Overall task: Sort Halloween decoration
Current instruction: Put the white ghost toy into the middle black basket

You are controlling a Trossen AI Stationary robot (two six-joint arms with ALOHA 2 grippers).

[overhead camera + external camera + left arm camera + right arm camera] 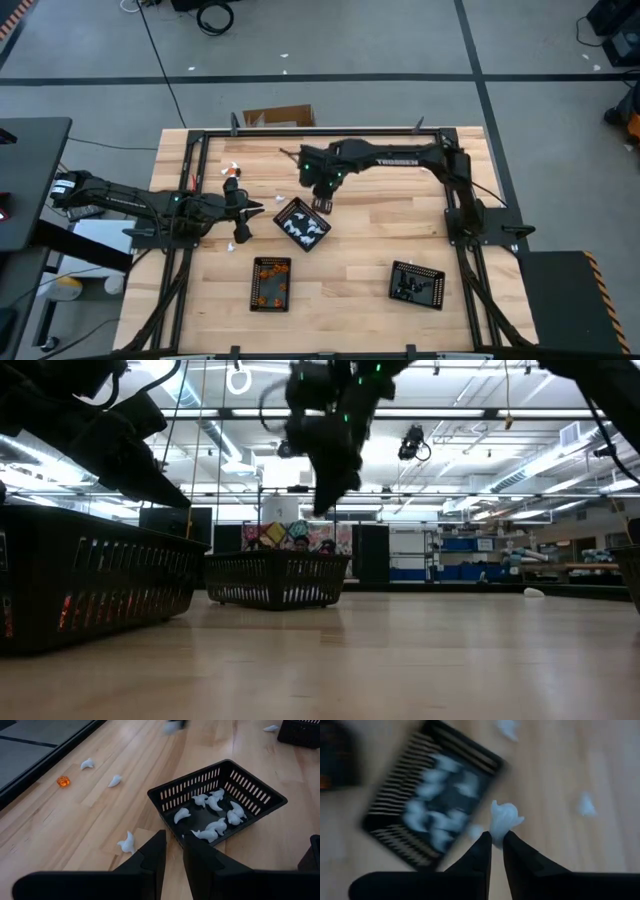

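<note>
- The right gripper (497,840) hangs above the bench (370,250), just off the far edge of the middle tray (302,222), its fingers pinched nearly closed on a white ghost piece (504,818); the wrist view is blurred by motion.
- The middle tray, a black slotted basket sitting skewed near the bench's centre, holds about nine white ghost figures (216,815).
- The left gripper (173,851) is poised low toward the left edge of the bench, beside that tray's left corner; its fingers stand a narrow gap apart with nothing between them.
- Loose decorations lie on the bare wood toward the far-left corner: three white ghosts (128,842), one close in front of the left fingers, and a single orange pumpkin piece (63,781).
- A second black tray (271,283) by the near edge carries orange pieces; a third (417,284), nearer the right edge, holds dark pieces too small to make out.
- The name "TROSSEN" is printed in white along the right arm (398,157).
- A black frame borders the bench, and a cardboard box (279,117) sits on the floor just beyond the far edge.
- From bench height, the tray walls block most of the view of their contents.
</note>
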